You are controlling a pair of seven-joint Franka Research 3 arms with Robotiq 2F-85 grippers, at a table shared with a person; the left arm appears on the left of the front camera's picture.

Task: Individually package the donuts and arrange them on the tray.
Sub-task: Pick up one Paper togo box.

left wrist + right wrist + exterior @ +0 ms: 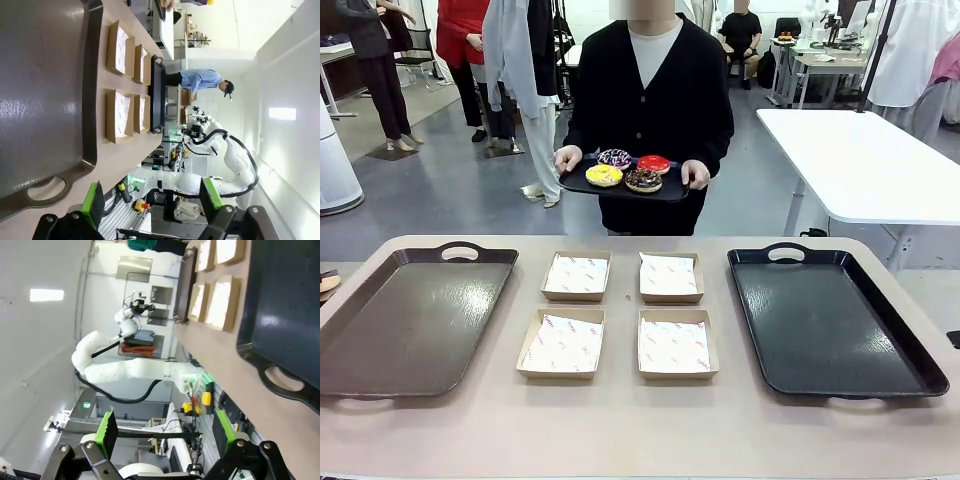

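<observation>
A person at the far side of the table holds a small black serving tray (pixel 582 183) carrying several donuts: purple sprinkled (pixel 614 158), glossy red (pixel 653 164), yellow (pixel 604 176) and chocolate (pixel 643 180). A brown tray (pixel 410 320) lies at the table's left and a black tray (pixel 830 325) at its right, both bare. My left gripper (pixel 152 196) is open beside the near handle end of the brown tray (pixel 40 90), holding nothing. The right gripper (pixel 165 432) is also open, off the near end of the black tray (pixel 285 315).
Several shallow paper-lined cardboard boxes (pixel 577 275) (pixel 677 345) sit in a square between the two trays, also seen as boxes (pixel 117 110) and boxes (pixel 222 302). A white table (pixel 865 165) stands behind at the right. People stand farther back.
</observation>
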